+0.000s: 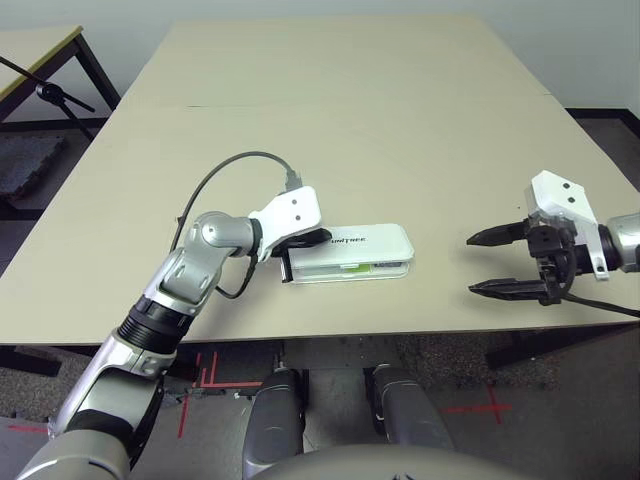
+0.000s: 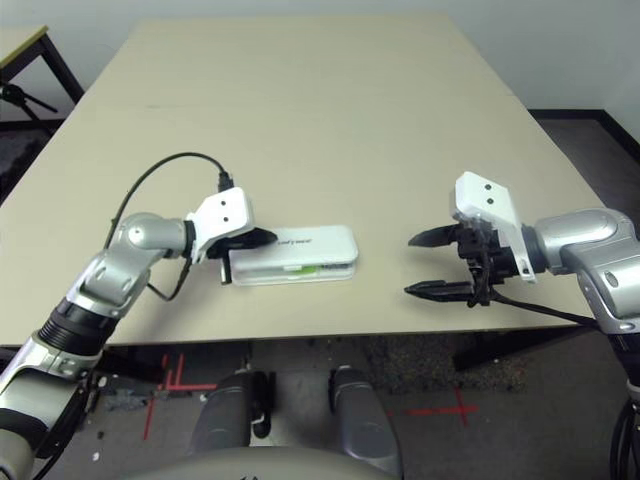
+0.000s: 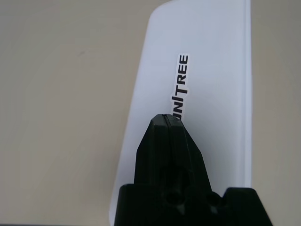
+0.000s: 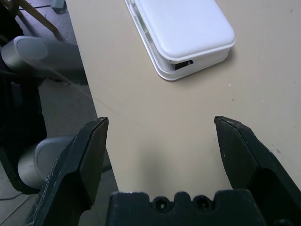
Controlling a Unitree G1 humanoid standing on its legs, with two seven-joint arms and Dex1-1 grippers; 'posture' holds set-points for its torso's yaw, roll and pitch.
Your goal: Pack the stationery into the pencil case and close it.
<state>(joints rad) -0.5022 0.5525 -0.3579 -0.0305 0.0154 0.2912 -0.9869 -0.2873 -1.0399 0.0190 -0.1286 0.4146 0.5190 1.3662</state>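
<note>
Pencil case sits near-centre on table, lid down but w/ a gap on near side, green showing inside. Left gripper, fingers pinched together, presses lid's left end; off-centre push could skid case. Right gripper spread wide, empty, well apart.

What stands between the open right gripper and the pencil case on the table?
Nothing visible does. Bare table lies between the right gripper and the pencil case. The shut left gripper rests on the case's far end.
</note>
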